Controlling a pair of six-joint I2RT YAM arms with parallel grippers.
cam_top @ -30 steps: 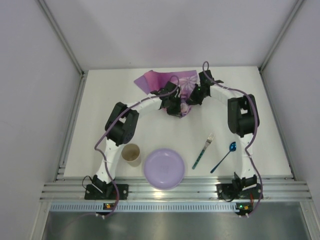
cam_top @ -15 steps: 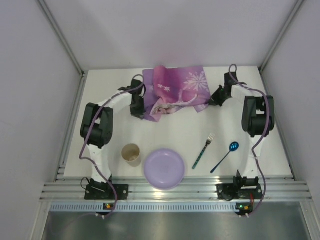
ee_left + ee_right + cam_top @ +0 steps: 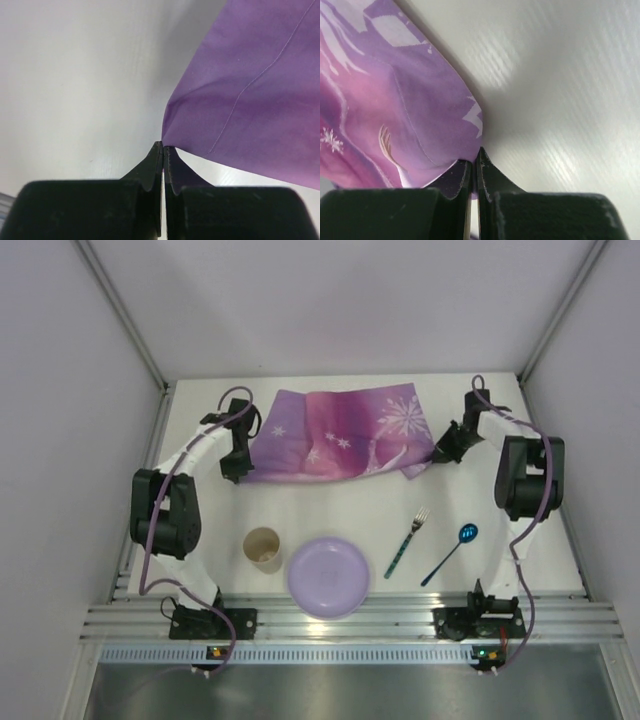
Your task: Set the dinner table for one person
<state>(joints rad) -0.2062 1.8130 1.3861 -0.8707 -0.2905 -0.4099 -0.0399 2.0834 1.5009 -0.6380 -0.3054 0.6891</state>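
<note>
The dinner table (image 3: 330, 512) fills the floor of the cell, and the largest thing on it is the purple-pink placemat (image 3: 335, 435), spread wide across the far half. Its long axis runs left to right, roughly parallel to the near edge where the arm bases sit. The coming move turns on that span, because the mat is strung between the two arms, one at each short end, so neither is the nearer one. The left gripper (image 3: 237, 465) has its jaws pressed together on the mat's left corner, and its wrist view shows cloth fanning away from the pinch over bare white tabletop. The right gripper (image 3: 440, 452) is likewise clamped on the right corner, where a small flap of fabric folds under beside the fingers. Whether the middle of the mat rests on the surface or hangs just above it, I cannot tell. On the near side, apart from the mat's edge, lie the lilac plate (image 3: 328, 577), the tan cup (image 3: 263, 549) just left of it, then the fork (image 3: 405, 542) and the blue spoon (image 3: 450, 552) to the right. Laying the mat flat likely calls for both arms to lower or draw it toward the bases together, keeping it taut along that crosswise line.
</note>
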